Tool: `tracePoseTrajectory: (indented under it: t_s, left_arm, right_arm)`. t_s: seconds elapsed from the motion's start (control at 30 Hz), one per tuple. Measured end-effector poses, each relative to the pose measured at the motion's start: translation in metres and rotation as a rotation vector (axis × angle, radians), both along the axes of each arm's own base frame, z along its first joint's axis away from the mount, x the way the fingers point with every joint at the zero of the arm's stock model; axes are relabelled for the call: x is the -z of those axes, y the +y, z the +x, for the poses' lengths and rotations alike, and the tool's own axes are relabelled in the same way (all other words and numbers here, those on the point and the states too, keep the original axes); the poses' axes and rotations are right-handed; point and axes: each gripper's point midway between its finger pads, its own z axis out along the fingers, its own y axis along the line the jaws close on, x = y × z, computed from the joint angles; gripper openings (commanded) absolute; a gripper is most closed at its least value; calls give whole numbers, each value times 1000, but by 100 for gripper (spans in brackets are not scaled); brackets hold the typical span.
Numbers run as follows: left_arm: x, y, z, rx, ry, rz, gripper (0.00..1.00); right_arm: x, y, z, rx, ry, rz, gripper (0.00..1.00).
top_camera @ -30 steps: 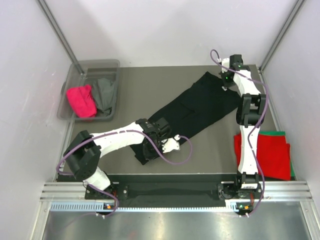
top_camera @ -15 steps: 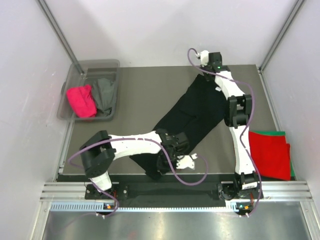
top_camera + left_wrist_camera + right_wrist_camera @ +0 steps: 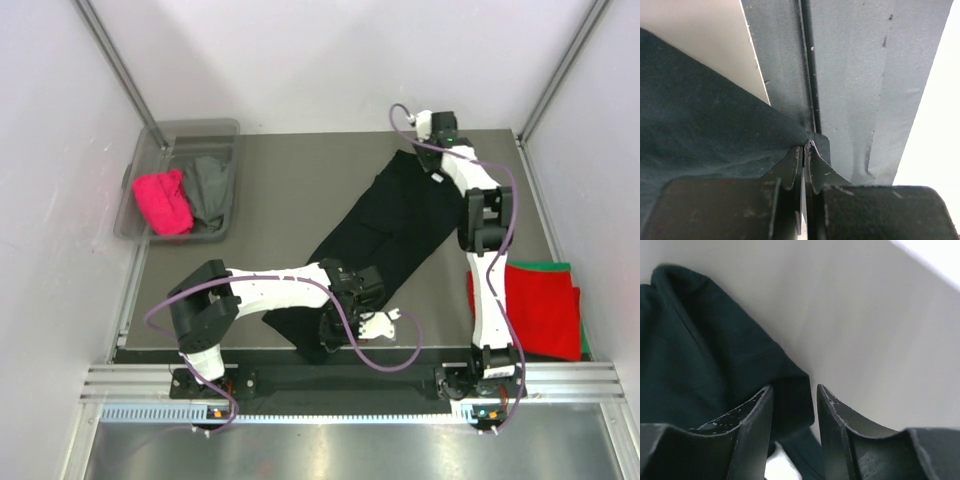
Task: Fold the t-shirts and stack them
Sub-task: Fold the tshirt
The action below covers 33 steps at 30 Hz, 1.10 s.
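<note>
Have black shirt (image 3: 390, 225) lying long-axis diagonal across desk (image 3: 280, 180), with left tool (image 3: 804, 150) pinched shut on its corner at desk's near edge and right tool (image 3: 794, 390) spread apart, cloth loose in the gap, near desk's far edge.

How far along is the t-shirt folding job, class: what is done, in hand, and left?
Done: a red shirt lies folded on a green shirt at the right. In hand: the black shirt lies stretched across the table, left fingers shut on its near end, right fingers parted around its far end. Left: the pink shirt and grey shirt, crumpled in the tub.
</note>
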Motion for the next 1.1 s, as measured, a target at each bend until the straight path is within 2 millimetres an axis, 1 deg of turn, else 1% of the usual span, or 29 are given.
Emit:
tracePoseTrajectory:
  t_s: [0.1, 0.2, 0.27, 0.43, 0.53, 0.63, 0.67, 0.7, 0.8, 0.9, 1.1]
  left_arm:
    - [1, 1, 3, -4, -16, 8, 0]
    - [1, 2, 4, -5, -25, 12, 0]
    - [1, 2, 5, -5, -27, 13, 0]
    - [1, 2, 5, -6, -28, 13, 0]
    - [1, 2, 5, -6, -28, 13, 0]
    - [1, 2, 5, -6, -28, 13, 0]
    - [1, 2, 5, -6, -27, 13, 0]
    - [1, 2, 5, -6, -27, 13, 0]
    - [1, 2, 5, -6, -27, 13, 0]
    - [1, 2, 5, -6, -27, 13, 0]
    - [1, 2, 4, -6, -26, 12, 0]
  right_arm:
    - [1, -29, -16, 35, 50, 13, 40]
    - [-2, -45, -27, 57, 77, 17, 40]
    - [-3, -45, -29, 57, 86, 19, 40]
    - [-1, -38, -33, 44, 106, 23, 41]
    - [-2, -36, -30, 38, 104, 31, 40]
    - [-5, -34, -22, 36, 92, 36, 41]
    - [-5, -34, -19, 36, 89, 35, 38]
    - [-5, -34, -16, 38, 87, 29, 24]
    - [0, -34, -12, 36, 89, -11, 5]
    - [8, -27, -14, 16, 109, -73, 0]
    - [7, 1, -9, -50, 90, -157, 0]
